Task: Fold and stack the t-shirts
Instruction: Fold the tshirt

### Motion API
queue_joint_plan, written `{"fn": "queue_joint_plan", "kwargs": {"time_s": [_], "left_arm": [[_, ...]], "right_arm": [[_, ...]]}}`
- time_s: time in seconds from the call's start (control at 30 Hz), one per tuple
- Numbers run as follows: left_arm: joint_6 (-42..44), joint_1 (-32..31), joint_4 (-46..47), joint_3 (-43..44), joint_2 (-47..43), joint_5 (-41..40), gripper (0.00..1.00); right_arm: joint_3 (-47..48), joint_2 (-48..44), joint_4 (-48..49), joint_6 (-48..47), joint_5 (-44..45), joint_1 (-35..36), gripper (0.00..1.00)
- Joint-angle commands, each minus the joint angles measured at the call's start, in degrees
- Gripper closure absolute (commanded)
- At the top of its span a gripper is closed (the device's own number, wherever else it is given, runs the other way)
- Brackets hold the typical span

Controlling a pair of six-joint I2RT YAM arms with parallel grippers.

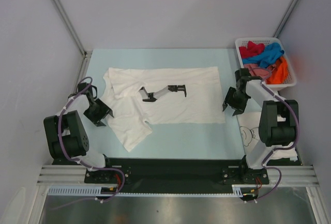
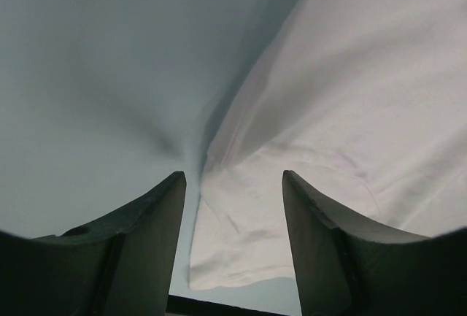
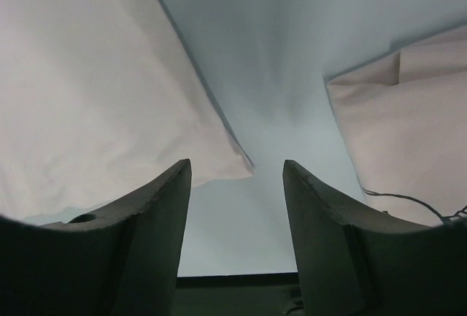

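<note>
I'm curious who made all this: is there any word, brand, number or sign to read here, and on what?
No text can be read in any view.
The spread white t-shirt bears a dark mark, too small to tell whether it holds letters.
The folded t-shirt bears a black line drawing, no words legible.

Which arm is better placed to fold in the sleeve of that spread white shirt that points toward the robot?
Probably the left. The left gripper hangs open right at that sleeve of the white t-shirt, cloth showing between its fingers. The right gripper, also open, sits at the shirt's opposite edge.
</note>
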Motion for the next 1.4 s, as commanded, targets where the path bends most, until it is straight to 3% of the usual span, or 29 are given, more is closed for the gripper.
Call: {"fn": "queue_joint_plan", "kwargs": {"time_s": [0.0, 0.13, 0.37, 0.43, 0.63, 0.73, 0.8, 0.83, 0.9, 0.93, 1.03, 1.2, 1.37], "left_arm": [[-0.4, 0.7, -0.1, 0.3, -1.7, -1.6, 0.39], [0.4, 1.7, 0.4, 0.1, -1.1, -1.6, 0.46], [2.4, 3.3, 0.7, 0.8, -0.1, -1.2, 0.78], [3.0, 4.0, 0.6, 1.0, -0.2, -1.3, 0.80], [3.8, 4.0, 0.7, 2.2, 0.6, 0.7, 1.00], [4.5, 4.1, 0.5, 2.3, 0.8, 1.6, 0.99], [5.0, 4.1, -0.3, 2.1, 0.0, 2.2, 0.86], [4.9, 4.1, -0.6, 1.9, -0.6, 2.2, 0.71], [4.6, 4.0, -1.1, 1.2, -2.5, 2.3, 0.65], [4.2, 4.0, -1.1, 0.9, -3.2, 2.2, 0.57], [3.9, 4.0, -0.3, -0.1, -3.0, 2.4, 0.53], [4.1, 4.0, 2.0, -0.8, -0.6, 2.9, 0.57], [4.0, 4.1, 3.5, -1.0, 1.2, 4.5, 0.78]], "right_arm": [[-1.4, -4.4, 2.4, -0.6, -3.6, -0.6, 0.42], [-4.2, -5.7, 2.9, 0.3, -5.2, -1.0, 0.42], [-7.8, -7.1, 3.1, 1.6, -6.5, -1.1, 0.41], [-8.7, -7.1, 3.2, 2.3, -7.1, -1.2, 0.43], [-10.2, -6.6, 4.3, 2.7, -6.0, -1.2, 0.47], [-10.2, -5.4, 4.6, 2.8, -5.4, -1.3, 0.49], [-10.2, -5.0, 4.9, 2.8, -5.8, -1.3, 0.50], [-10.2, -5.0, 5.0, 2.9, -5.6, -1.3, 0.50], [-10.3, -4.8, 5.1, 2.8, -5.6, -1.3, 0.51], [-10.6, -4.7, 5.3, 2.8, -5.7, -1.4, 0.51], [-10.9, -4.2, 6.0, 3.0, -6.4, -1.4, 0.53], [-11.4, -3.1, 6.0, 3.5, -6.3, -1.4, 0.58], [-11.7, -1.5, 7.1, 4.1, -5.9, -1.4, 0.61]]}}
